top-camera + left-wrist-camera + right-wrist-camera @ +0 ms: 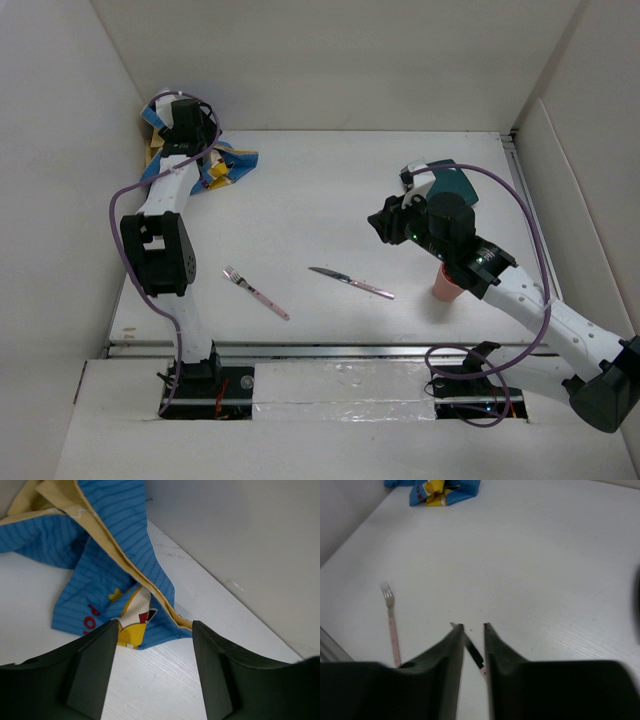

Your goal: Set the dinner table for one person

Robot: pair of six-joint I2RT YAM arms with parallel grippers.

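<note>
— White walls stand on three sides of the desk (pixel 320 190), and I think the setting is hardly begun. Where are the things?
— All on the desk. A fork (pixel 255 292) and a knife (pixel 350 282) lie toward the near edge, apart from each other. A pink cup (pixel 446 285) stands at the right, partly under the right arm. A teal dish (pixel 455 182) is farther back, half hidden. The placemat (pixel 228 165) is crumpled in the far left corner.
— And the end effectors?
— The left end effector (pixel 155 625) has its fingers wide apart, well above the desk, with the edge of the placemat just in front of them. It holds nothing. The right end effector (pixel 472 626) hangs above the knife with its fingers nearly together, only a thin gap between them, also empty.
— What can go wrong?
— The placemat worries me most. It lies in several folds, so the fingers may catch only one layer and drag it as a bunch. The wall is close too, and a fingertip could hit it. On the right, the arm passes near the cup, and a low turn could push it over. The knife is thin and flat, so fingers may slip on it.
</note>
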